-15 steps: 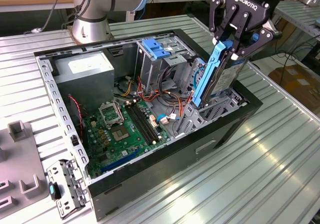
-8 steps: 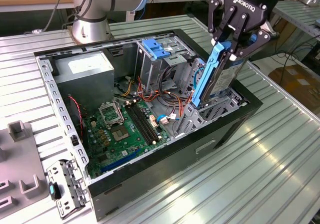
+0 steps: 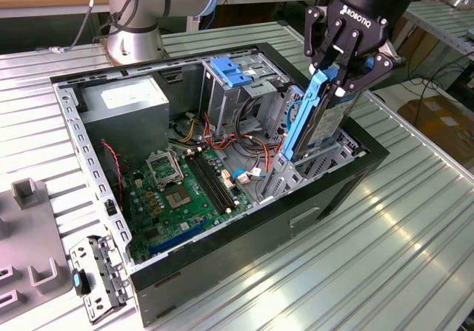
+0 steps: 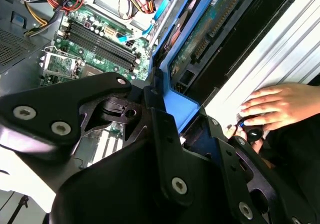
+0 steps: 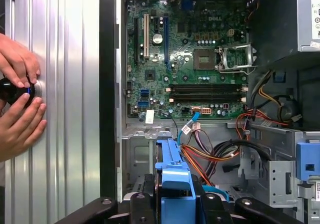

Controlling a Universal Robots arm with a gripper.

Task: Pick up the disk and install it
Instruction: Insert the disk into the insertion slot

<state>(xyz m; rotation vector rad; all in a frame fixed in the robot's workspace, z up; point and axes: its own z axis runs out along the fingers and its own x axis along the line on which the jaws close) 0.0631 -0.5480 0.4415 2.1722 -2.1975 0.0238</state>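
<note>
The gripper point(image 3: 337, 70) has its fingers point(image 3: 318, 46) clamped on the disk point(image 3: 320, 120). The disk is held upright on edge over the drive bay point(image 3: 329, 161) of the open computer case point(image 3: 244, 246), and its lower edge seems to sit within the bay.

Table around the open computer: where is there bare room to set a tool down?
The ribbed table on the exterior view's right of the case is bare. That view's left holds grey fixtures; inside, cables crowd the board.
</note>
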